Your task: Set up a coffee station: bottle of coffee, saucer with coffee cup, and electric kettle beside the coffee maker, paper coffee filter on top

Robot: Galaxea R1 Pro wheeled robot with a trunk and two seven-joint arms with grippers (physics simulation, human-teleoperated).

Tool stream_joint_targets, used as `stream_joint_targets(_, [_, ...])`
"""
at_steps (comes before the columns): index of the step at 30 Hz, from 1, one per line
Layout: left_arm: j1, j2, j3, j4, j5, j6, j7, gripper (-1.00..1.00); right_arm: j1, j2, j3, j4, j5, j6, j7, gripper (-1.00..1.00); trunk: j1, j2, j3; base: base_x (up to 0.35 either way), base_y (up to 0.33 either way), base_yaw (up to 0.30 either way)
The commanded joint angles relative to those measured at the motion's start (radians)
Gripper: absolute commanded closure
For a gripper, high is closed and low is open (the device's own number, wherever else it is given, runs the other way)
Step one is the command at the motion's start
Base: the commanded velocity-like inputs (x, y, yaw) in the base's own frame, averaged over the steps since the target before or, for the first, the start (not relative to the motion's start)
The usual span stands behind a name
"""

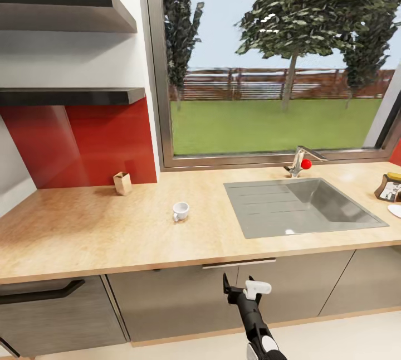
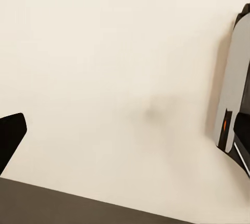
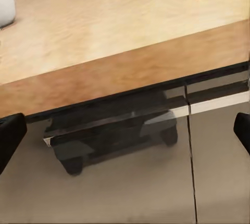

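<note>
A white coffee cup (image 1: 180, 211) stands on the wooden countertop (image 1: 83, 220), left of the sink; its side also shows in the right wrist view (image 3: 5, 0). A small tan paper item (image 1: 122, 183), perhaps the coffee filter, stands against the red backsplash. At the counter's far right sit a dark object with a yellow top (image 1: 390, 187) and the edge of a white saucer (image 1: 395, 210). My right gripper (image 1: 240, 288) (image 3: 125, 133) is open, held below the counter's front edge before the cabinet doors. My left gripper's black fingertip (image 2: 10, 135) hangs over the pale floor.
A steel sink (image 1: 303, 207) with a red-knobbed faucet (image 1: 301, 163) is set into the counter under a big window. Two dark wall shelves (image 1: 72, 95) hang at the upper left. Grey cabinet fronts (image 1: 167, 298) with handles run below the counter. The robot's base (image 2: 232, 94) shows beside the left gripper.
</note>
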Motion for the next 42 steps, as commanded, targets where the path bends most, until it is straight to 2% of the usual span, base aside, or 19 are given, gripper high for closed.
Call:
stream_joint_targets(1, [0.000,0.001,-0.009,-0.003,0.009,0.006,0.004,-1.00,-0.001,-0.001,0.004,-0.010,-0.011,-0.004,0.002,-1.00,0.001,-0.002,-0.002,-0.046,0.000,0.000])
stream_joint_targets(9, [-0.001,0.002,-0.009,-0.003,0.009,0.006,0.004,-1.00,-0.001,-0.001,0.003,-0.057,-0.011,-0.004,0.001,-1.00,0.001,-0.002,-0.002,-0.169,0.000,0.000])
stream_joint_targets(20, [-0.001,0.003,-0.009,-0.003,0.007,0.006,0.001,-1.00,-0.001,-0.001,0.002,-0.264,-0.011,0.004,-0.015,-1.00,0.001,-0.002,-0.002,-0.315,0.000,0.000])
stream_joint_targets(25, [-0.001,0.002,-0.009,-0.003,0.007,0.006,0.001,-1.00,-0.001,-0.001,0.003,-0.329,-0.011,0.061,-0.050,-1.00,0.001,-0.002,-0.002,-0.081,0.000,0.000])
stream_joint_targets(27, [-0.001,0.002,-0.009,-0.003,0.007,0.006,0.001,-1.00,-0.001,-0.001,0.002,-0.356,-0.011,0.115,-0.061,-1.00,0.001,-0.002,-0.002,-0.021,0.000,0.000])
stream_joint_targets(32, [-0.001,0.001,-0.009,-0.003,0.007,0.006,0.001,-1.00,-0.001,0.000,0.002,-0.499,-0.011,0.330,-0.079,-1.00,0.001,-0.002,-0.002,-0.006,0.000,0.000])
stream_joint_targets(37, [-0.001,0.001,-0.009,-0.003,0.006,0.007,0.002,-1.00,-0.001,0.000,0.003,-0.616,-0.010,0.505,-0.084,-1.00,0.001,-0.002,-0.002,-0.001,0.000,0.000])
stream_joint_targets(39, [-0.001,-0.001,-0.009,-0.003,0.007,0.008,0.002,-1.00,-0.001,0.001,0.006,-0.666,-0.009,0.616,-0.085,-1.00,0.001,-0.002,-0.002,0.000,0.000,0.000])
stream_joint_targets(40, [-0.001,-0.002,-0.008,-0.003,0.007,0.007,0.002,-1.00,-0.002,0.001,0.006,-0.675,-0.009,0.646,-0.085,-1.00,0.001,-0.002,-0.002,0.000,0.000,0.000])
stream_joint_targets(42, [-0.001,-0.001,-0.008,-0.004,0.012,0.007,0.002,-1.00,-0.012,0.004,0.008,-0.697,-0.008,0.766,-0.085,-1.00,0.001,-0.002,-0.002,0.000,0.000,0.000])
